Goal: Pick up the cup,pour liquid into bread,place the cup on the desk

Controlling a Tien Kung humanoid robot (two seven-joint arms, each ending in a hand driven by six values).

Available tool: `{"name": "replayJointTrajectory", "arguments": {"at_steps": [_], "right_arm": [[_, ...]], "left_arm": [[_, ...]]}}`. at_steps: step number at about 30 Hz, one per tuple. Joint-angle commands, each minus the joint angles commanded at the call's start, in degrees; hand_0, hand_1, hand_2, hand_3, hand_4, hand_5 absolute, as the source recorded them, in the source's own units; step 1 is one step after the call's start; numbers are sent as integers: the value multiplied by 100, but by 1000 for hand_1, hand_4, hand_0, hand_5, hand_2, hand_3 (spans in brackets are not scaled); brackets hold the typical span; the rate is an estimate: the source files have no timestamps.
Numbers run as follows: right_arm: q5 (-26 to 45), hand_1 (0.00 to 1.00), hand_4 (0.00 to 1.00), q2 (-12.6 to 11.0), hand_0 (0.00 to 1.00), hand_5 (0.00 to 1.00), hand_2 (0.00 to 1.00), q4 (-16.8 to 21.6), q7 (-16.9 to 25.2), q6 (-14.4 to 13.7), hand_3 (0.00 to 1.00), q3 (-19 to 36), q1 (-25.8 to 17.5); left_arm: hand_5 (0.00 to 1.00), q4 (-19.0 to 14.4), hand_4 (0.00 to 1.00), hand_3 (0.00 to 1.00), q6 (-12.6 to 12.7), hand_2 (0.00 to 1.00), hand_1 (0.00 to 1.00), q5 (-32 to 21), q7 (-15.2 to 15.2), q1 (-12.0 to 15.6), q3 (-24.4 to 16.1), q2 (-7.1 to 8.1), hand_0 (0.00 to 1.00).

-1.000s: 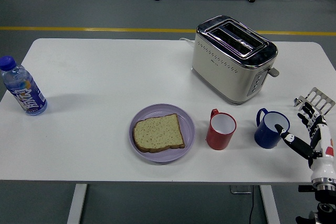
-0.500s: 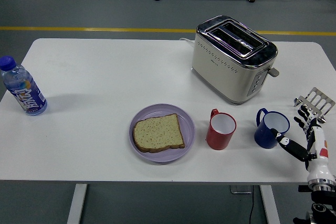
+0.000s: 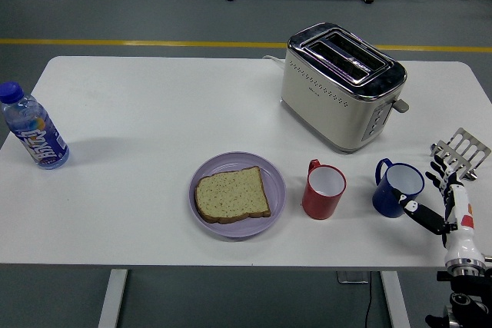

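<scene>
A blue cup (image 3: 397, 189) stands upright near the table's front right, its handle pointing back left. To its left stands a red cup (image 3: 324, 190) with a white inside. A slice of bread (image 3: 231, 194) lies on a lilac plate (image 3: 273, 178) left of the red cup. My right hand (image 3: 440, 197) is at the table's front right edge, just right of the blue cup, with spread fingers and nothing in it. Its thumb tip is close to the cup's lower right side; contact cannot be made out. The left hand is out of view.
A cream and chrome toaster (image 3: 340, 86) stands behind the cups. A water bottle with a blue cap (image 3: 32, 130) stands at the table's left edge. A small metal rack (image 3: 460, 148) sits at the right edge behind my hand.
My right hand has drawn lower and slightly to the left, its thumb moving closer to the blue cup's lower right side. Nothing on the table has moved.
</scene>
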Motion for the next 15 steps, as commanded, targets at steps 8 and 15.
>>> {"name": "replayJointTrajectory", "arguments": {"at_steps": [8,15], "right_arm": [[11,851,998,44,944,113,924,-137,-13,-10,942,-65,95],[50,851,998,66,946,109,925,-230,-2,6,943,-167,167]], "left_arm": [[998,0,254,543,-1,697,683,32,12,-9,-15,2,682],[998,1,255,542,-1,698,683,15,4,-11,-8,0,682]]}}
